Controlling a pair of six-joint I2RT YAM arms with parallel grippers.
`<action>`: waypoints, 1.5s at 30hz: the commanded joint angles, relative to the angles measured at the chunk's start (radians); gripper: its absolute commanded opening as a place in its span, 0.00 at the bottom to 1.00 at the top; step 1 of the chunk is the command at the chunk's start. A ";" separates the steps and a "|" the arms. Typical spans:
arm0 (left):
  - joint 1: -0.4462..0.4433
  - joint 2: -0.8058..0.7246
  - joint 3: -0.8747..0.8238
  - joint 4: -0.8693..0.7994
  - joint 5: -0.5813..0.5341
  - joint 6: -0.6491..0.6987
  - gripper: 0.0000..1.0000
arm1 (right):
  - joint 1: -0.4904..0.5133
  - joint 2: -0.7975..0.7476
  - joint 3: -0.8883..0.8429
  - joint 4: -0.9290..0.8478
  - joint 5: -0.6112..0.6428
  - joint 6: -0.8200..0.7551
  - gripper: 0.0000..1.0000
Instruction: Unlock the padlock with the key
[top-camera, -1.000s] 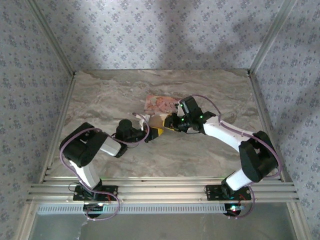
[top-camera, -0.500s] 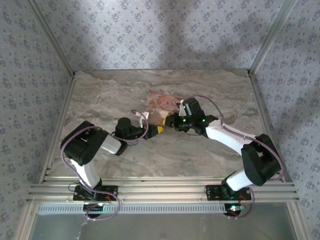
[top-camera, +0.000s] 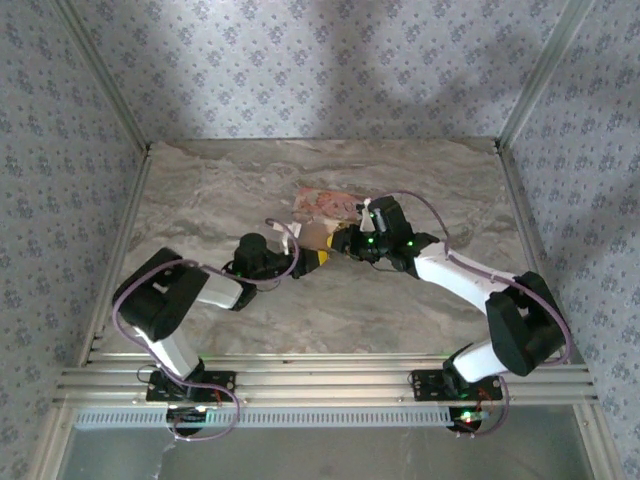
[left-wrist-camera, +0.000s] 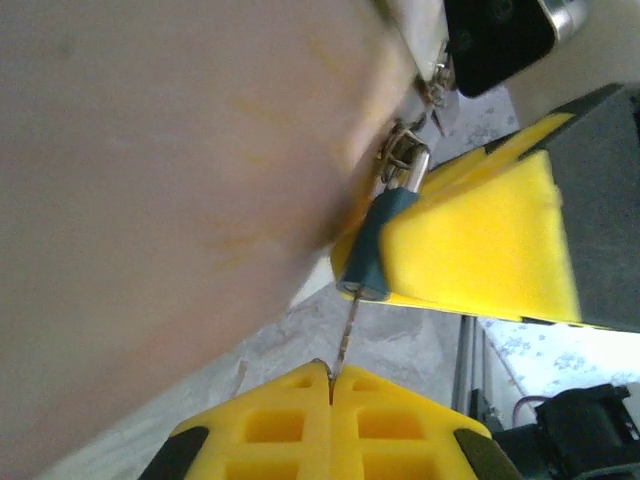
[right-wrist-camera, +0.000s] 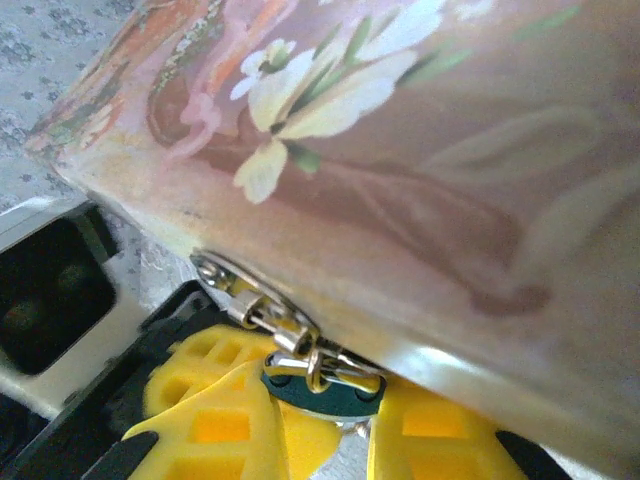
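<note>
I saw my left gripper (left-wrist-camera: 330, 388) pinched shut on the key (left-wrist-camera: 346, 335), its thin blade running up to the bottom end of the padlock (left-wrist-camera: 372, 250). My right gripper (right-wrist-camera: 325, 425) clamped the padlock's blue body between its pads. The padlock hung from the latch (right-wrist-camera: 255, 305) of the box (right-wrist-camera: 420, 150), mid table (top-camera: 220, 200).

right claw (right-wrist-camera: 325, 428) | yellow pads (right-wrist-camera: 215, 425) pinch padlock (right-wrist-camera: 322, 393) | padlock hooked to latch (right-wrist-camera: 240, 295) of pink box (right-wrist-camera: 420, 160)
</note>
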 joint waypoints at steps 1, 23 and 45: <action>-0.045 -0.131 0.054 0.013 -0.065 0.134 0.00 | 0.066 -0.027 0.003 -0.029 -0.117 -0.005 0.00; -0.012 -0.002 0.037 0.135 0.004 -0.058 0.00 | 0.079 -0.045 -0.059 -0.046 -0.008 -0.014 0.00; -0.138 0.173 -0.172 0.276 -0.244 0.137 0.00 | 0.205 -0.067 -0.149 -0.037 0.250 0.083 0.42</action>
